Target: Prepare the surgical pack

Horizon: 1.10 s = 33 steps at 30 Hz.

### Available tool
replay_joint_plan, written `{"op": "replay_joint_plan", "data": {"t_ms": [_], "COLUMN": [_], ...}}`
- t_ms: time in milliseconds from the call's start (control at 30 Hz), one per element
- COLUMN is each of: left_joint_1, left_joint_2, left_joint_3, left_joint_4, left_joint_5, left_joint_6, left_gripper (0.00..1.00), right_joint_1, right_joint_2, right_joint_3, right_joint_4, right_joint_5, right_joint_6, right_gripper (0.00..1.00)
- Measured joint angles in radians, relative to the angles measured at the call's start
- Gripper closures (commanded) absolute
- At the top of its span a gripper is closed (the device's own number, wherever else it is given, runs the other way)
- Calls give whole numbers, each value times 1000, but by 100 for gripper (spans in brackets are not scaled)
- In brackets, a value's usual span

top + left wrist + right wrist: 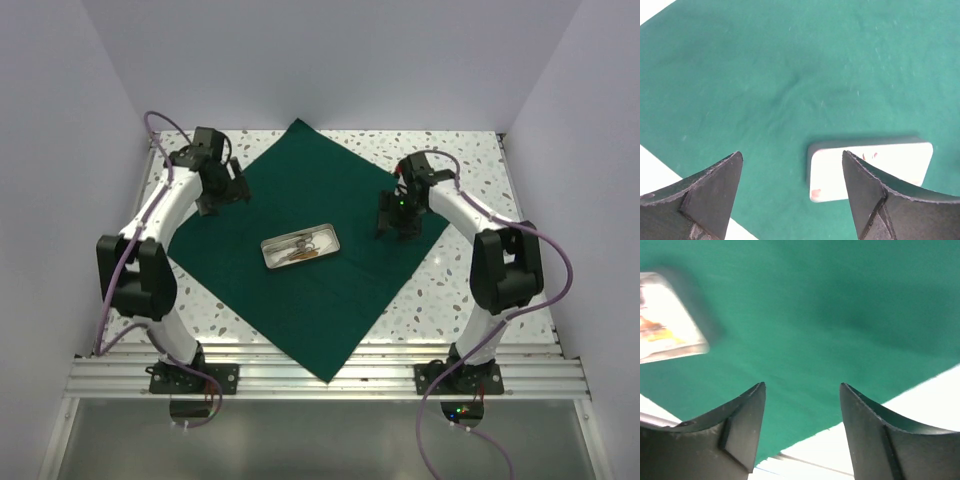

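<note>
The surgical pack lies spread out: a dark green drape [310,215] sits as a diamond on the speckled table, with a small silver instrument tray [300,246] at its middle holding a few instruments. My left gripper [222,192] hovers over the drape's left corner, jaws open and empty [792,160]. The tray [875,165] shows beyond its right finger. My right gripper [397,222] hangs over the drape's right part, jaws open with nothing between them [802,390]. The tray [667,315] appears blurred at the left of that view, and the drape's edge [860,412] runs below the fingers.
The speckled white tabletop [470,160] shows around the drape. Grey walls close in on the left, back and right. An aluminium rail [330,375] with both arm bases runs along the near edge, and the drape's near corner overlaps it.
</note>
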Motion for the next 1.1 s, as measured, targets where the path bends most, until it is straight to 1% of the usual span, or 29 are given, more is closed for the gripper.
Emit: {"op": "replay_joint_plan", "data": {"t_ms": [67, 167, 233, 300, 333, 367, 433, 467, 533, 600, 633, 700, 733, 800, 833, 867, 967, 1067, 1100], "left_joint_1": [-1, -2, -3, -3, -3, -3, -3, -3, -6, -14, -19, -35, -43, -58, -63, -66, -66, -60, -56], "left_joint_2": [-97, -187, -217, -234, -242, -249, -265, -274, -298, -307, -308, -307, -304, -288, -273, -256, -200, -166, -165], "left_joint_3": [-69, -169, -231, -283, -311, -335, -384, -407, -454, -477, -489, -511, -519, -526, -526, -525, -492, -402, -370], "left_joint_4": [11, 26, 35, 39, 45, 48, 62, 66, 84, 98, 110, 133, 140, 157, 166, 171, 153, 115, 107], "left_joint_5": [-3, -3, 0, 7, 13, 21, 42, 57, 87, 104, 114, 130, 137, 148, 153, 155, 151, 134, 129], "left_joint_6": [-7, -14, -15, -16, -17, -18, -26, -32, -39, -43, -50, -57, -59, -61, -63, -62, -56, -47, -46], "left_gripper": [16, 19, 25, 32, 33, 39, 47, 55, 60, 61, 62, 62, 63, 66, 66, 66, 66, 66, 66], "right_joint_1": [67, 163, 211, 231, 233, 234, 236, 237, 241, 251, 256, 267, 270, 278, 280, 282, 283, 283, 283], "right_joint_2": [32, 106, 166, 228, 258, 288, 328, 342, 364, 382, 391, 407, 413, 423, 426, 430, 435, 436, 436], "right_joint_3": [83, 206, 274, 333, 359, 381, 399, 403, 406, 408, 412, 423, 428, 438, 442, 447, 468, 477, 480], "right_joint_4": [4, 3, -6, -33, -45, -58, -72, -79, -85, -89, -93, -98, -97, -101, -101, -104, -122, -136, -142], "right_joint_5": [-7, -16, -24, -24, -24, -20, -6, -2, 3, 4, 5, 6, 6, 6, 7, 10, 24, 35, 42], "right_joint_6": [-14, -18, -17, -15, -14, -14, -14, -14, -14, -13, -12, -8, -5, 4, 10, 16, 47, 75, 85], "right_gripper": [34, 35, 35, 36, 36, 37, 39, 40, 44, 47, 53, 58, 64, 67, 71, 73, 79, 81, 83]}}
